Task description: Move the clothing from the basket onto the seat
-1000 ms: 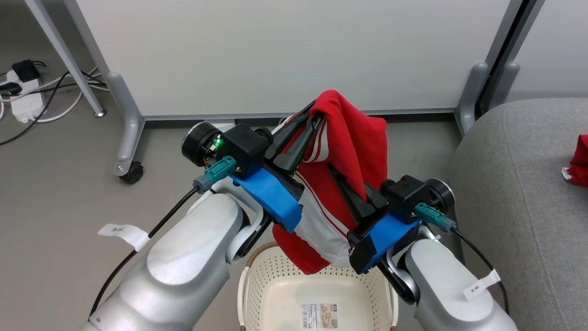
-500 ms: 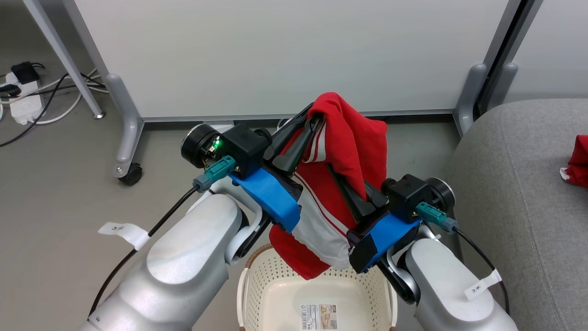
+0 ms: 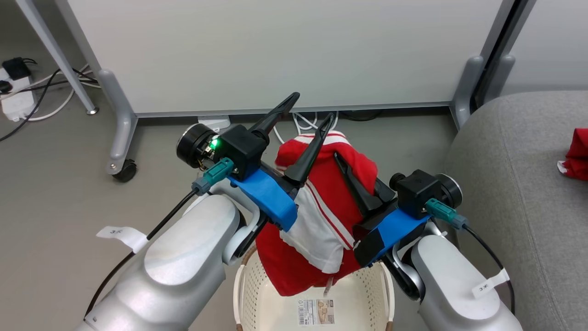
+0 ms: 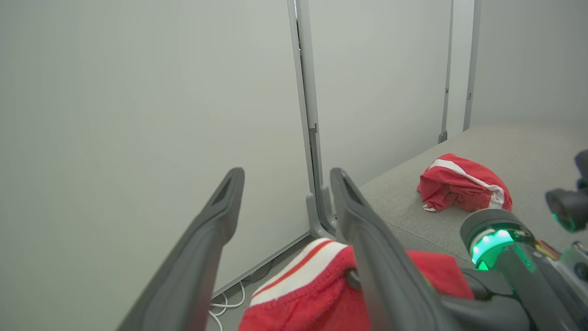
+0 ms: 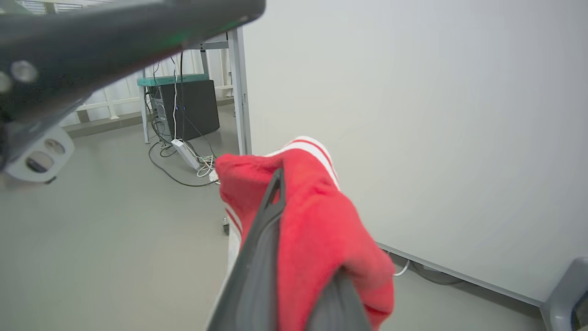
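Head view gives you both hands raised above the basket. Your right hand (image 3: 341, 161) has its fingers pressed together on the red jersey (image 3: 317, 220). The cloth drapes over those fingers and hangs down below the hand, its lower end over the open top of the basket (image 3: 374, 289), whose printed label shows on the bottom. Just left of it, your left hand (image 3: 312, 106) is spread wide with nothing between its fingers; the jersey's white-striped edge sits beside its inner finger, below the tip. Beyond both sets of fingertips stands a pale partition panel (image 3: 275, 55), with white cables (image 3: 303, 125) at its foot. Well off to the right of your right hand, the seat (image 3: 514, 184) carries a second jersey (image 3: 576, 154), crumpled.
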{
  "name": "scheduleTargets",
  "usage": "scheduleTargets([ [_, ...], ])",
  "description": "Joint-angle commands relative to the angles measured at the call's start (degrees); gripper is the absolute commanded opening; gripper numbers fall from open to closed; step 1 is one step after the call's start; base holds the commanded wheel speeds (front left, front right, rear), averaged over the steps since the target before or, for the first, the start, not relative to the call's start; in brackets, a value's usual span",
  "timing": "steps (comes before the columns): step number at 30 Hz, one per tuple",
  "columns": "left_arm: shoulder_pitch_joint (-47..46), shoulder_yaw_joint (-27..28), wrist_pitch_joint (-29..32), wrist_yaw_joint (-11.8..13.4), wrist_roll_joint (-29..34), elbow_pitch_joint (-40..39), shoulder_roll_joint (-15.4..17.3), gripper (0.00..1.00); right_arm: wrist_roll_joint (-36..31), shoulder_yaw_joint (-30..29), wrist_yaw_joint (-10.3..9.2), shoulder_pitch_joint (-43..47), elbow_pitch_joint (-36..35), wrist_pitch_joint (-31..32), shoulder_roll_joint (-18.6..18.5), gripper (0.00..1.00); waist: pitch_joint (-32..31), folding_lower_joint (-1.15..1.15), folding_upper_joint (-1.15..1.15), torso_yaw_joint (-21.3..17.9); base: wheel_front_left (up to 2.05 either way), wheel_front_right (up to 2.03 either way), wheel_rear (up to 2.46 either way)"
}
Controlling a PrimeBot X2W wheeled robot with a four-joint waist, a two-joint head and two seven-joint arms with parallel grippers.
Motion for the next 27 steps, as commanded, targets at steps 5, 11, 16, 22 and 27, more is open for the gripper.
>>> scheduleTargets([
  [5, 1.0, -0.4, -0.7, 0.8, 0.6, -1.4, 0.5, 1.00, -0.6, -1.7, 0.02, 1.4, -1.5, -0.2, 0.0, 0.00, 1.0, 0.00, 0.00, -2.9, 0.00, 0.00, 0.00],
  [11, 1.9, -1.1, -1.0, 1.2, 1.2, -2.1, 0.8, 1.00, -1.2, -3.2, 0.03, 2.2, -2.4, -0.2, 0.0, 0.00, 1.9, 0.00, 0.00, -6.1, 0.00, 0.00, 0.00],
  [16, 2.6, -1.5, -1.1, 1.1, 1.4, -2.8, 1.1, 1.00, -2.0, -4.5, 0.02, 3.0, -3.6, -0.2, 0.0, 0.00, 2.8, 0.00, 0.00, -9.5, 0.00, 0.00, 0.00],
  [22, 3.6, -1.9, -1.6, 1.4, 2.0, -3.5, 1.4, 1.00, -2.7, -6.8, 0.03, 4.2, -5.6, -0.2, 0.0, 0.00, 3.3, 0.00, 0.00, -13.1, 0.00, 0.00, 0.00],
  [27, 4.2, -2.4, -1.6, 0.9, 2.1, -3.9, 1.1, 1.00, -3.7, -8.6, 0.03, 5.9, -7.3, -0.2, 0.0, 0.00, 3.4, 0.00, 0.00, -15.8, 0.00, 0.00, 0.00],
])
